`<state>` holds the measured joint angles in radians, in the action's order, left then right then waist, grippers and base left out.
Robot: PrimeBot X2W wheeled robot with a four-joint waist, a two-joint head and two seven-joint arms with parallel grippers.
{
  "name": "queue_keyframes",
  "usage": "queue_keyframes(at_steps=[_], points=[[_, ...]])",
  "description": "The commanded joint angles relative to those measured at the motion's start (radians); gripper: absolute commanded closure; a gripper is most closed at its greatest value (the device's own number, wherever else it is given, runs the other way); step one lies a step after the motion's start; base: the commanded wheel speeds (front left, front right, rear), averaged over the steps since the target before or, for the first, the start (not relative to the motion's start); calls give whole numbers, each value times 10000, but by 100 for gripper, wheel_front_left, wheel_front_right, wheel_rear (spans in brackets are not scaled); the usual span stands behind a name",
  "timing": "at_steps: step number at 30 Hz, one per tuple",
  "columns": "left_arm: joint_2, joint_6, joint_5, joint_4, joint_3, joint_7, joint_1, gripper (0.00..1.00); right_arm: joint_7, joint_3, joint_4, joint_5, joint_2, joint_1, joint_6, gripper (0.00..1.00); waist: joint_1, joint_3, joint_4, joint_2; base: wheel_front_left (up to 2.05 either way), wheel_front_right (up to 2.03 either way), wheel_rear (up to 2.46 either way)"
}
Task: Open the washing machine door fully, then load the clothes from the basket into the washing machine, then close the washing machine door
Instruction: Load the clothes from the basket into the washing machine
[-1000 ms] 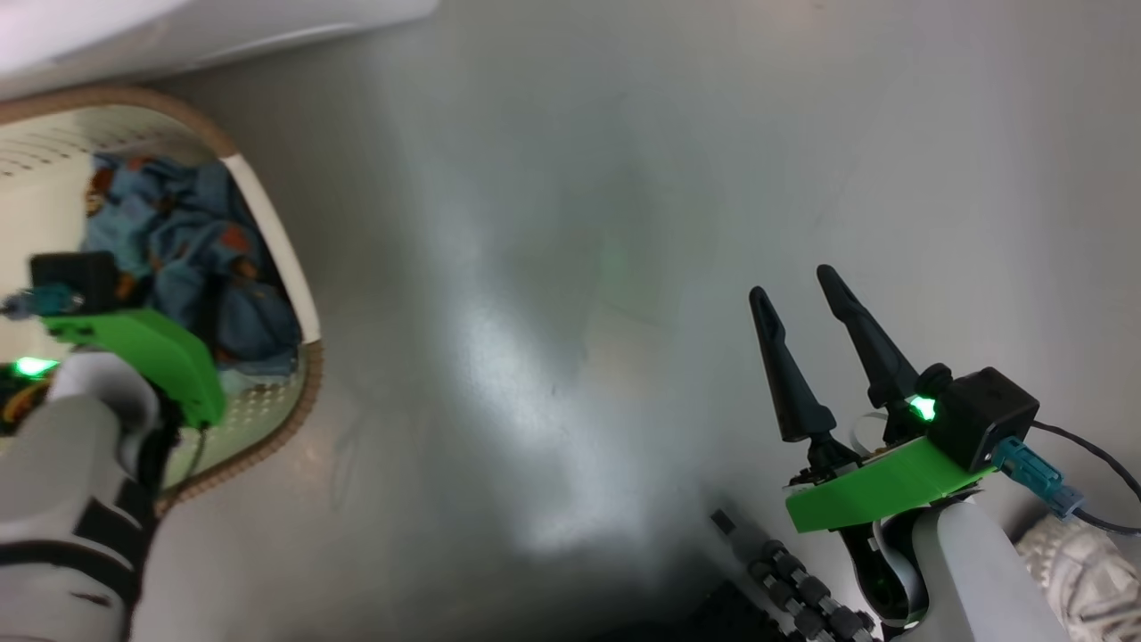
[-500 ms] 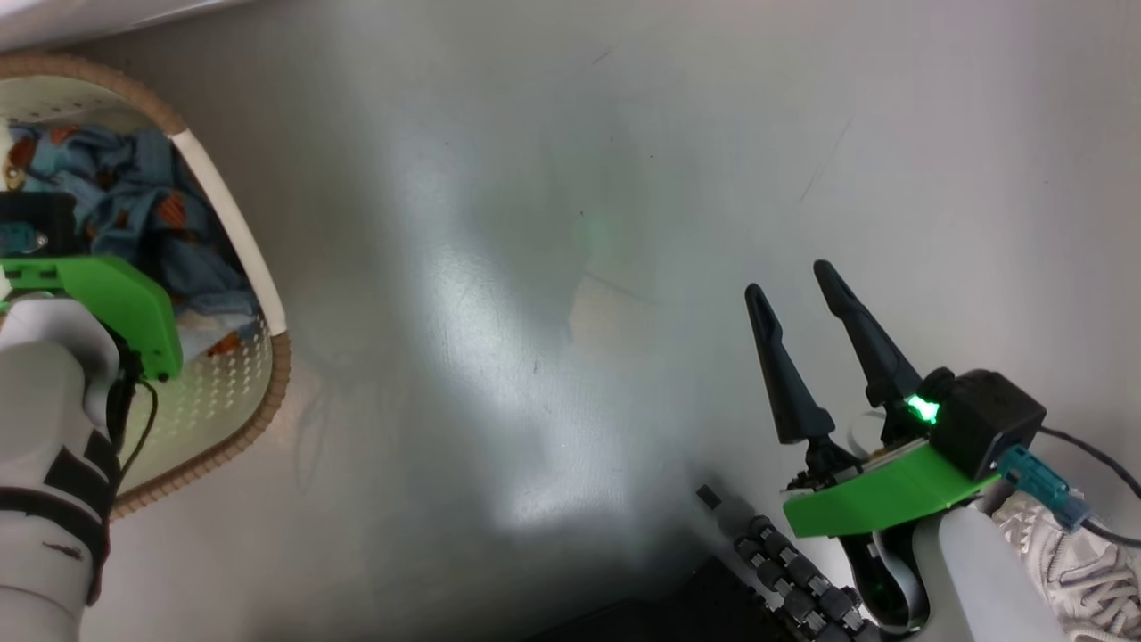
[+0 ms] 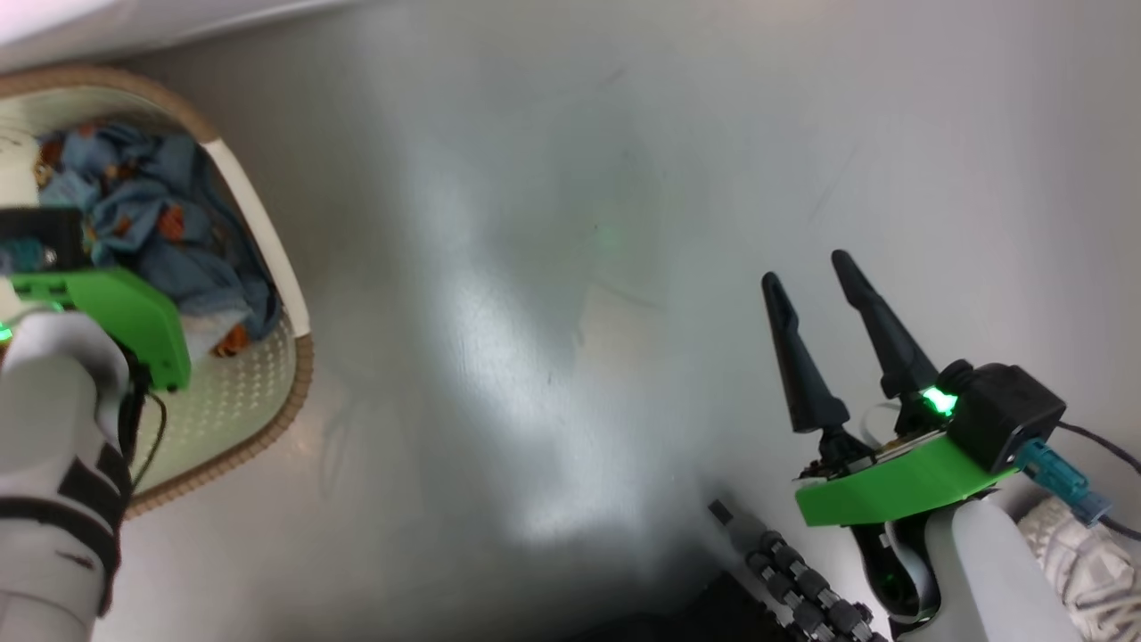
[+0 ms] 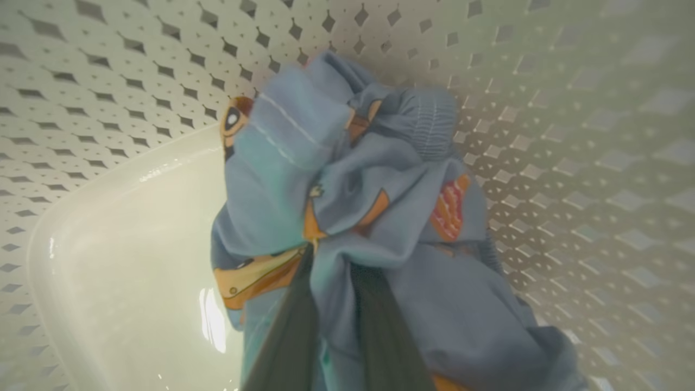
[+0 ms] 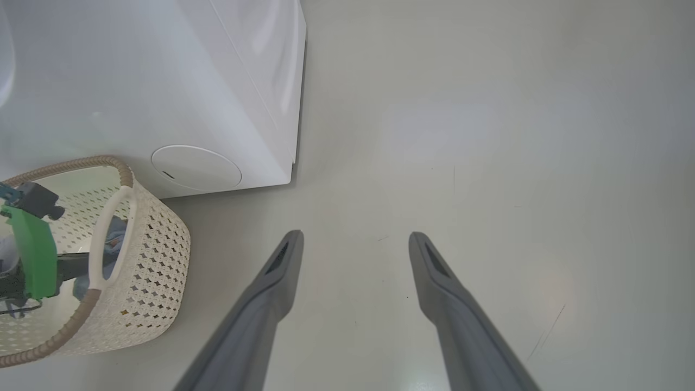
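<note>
The left end effector [image 4: 334, 260] is pinching the blue, orange-printed clothes [image 4: 380, 179] inside the basket [image 3: 267, 223] at the head view's upper left, while the right end effector [image 3: 806, 267] is hovering, fingers spread, over the floor [image 3: 535, 267] at lower right.

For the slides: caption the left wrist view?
Left tool pinching light blue orange-print fabric garment inside perforated cream plastic basket.

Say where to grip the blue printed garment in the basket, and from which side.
Pinch a raised fold atop the blue printed garment, coming down through the open top of the basket. It lies crumpled against the perforated wall, so ridges stand up; the left gripper has its jaws on one fold.
</note>
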<state>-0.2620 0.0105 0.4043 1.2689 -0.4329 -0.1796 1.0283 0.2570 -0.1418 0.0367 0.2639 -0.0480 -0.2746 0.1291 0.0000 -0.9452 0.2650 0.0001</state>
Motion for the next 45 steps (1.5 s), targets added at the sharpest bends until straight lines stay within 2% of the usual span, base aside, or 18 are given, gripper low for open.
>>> queue_keyframes(at_steps=[1,11,21,30,31,45], points=[[-293,63,107,7,197,-324,-647,100,48,-47,-162,64,-22,177,16,0,0,497,-180,-1,0,0,0],[9,171,398,-940,519,-812,-1826,100,48,290,125,-193,-22,6,16,0,0,1918,-713,-1,0,0,0],[254,-162,201,-4289,1748,-820,-4393,100,48,491,479,-571,-22,298,16,0,0,3687,-1456,-1,0,0,0],[482,-345,-573,-6922,2888,-821,-6370,100,48,595,873,-687,-22,857,16,0,0,5320,-2005,-1,0,0,0],[587,-377,-751,-7526,3103,-821,-6734,100,48,633,934,-713,-37,996,16,0,0,5645,-2118,-1,0,0,0],[1170,-241,-1931,-10787,4056,-821,-8361,100,48,561,1257,-673,-160,1886,16,0,0,7703,-2720,-1,0,0,0]])
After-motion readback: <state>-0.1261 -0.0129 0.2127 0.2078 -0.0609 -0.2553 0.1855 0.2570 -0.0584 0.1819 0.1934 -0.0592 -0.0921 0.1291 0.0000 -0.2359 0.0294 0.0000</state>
